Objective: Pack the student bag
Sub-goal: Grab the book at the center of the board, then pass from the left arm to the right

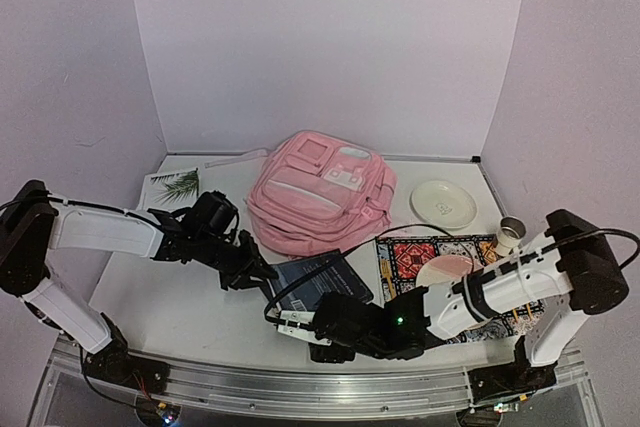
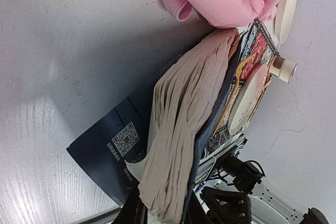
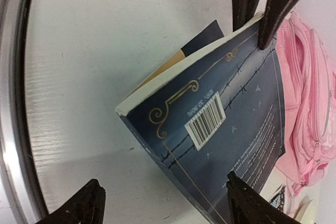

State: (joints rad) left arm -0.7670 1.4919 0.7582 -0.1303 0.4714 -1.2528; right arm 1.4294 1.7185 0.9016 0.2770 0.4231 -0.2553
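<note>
1. We see the pink backpack (image 1: 318, 192) lying flat on the table (image 1: 170, 307), about midway along its far edge.
2. Our left hand (image 2: 161, 211) is clamped on the page edge of a dark blue book (image 1: 330, 285), near the middle of the table's near edge.
3. Our right hand (image 3: 163, 192) has its fingers wide apart at the book's lower corner, gripping nothing.
</note>
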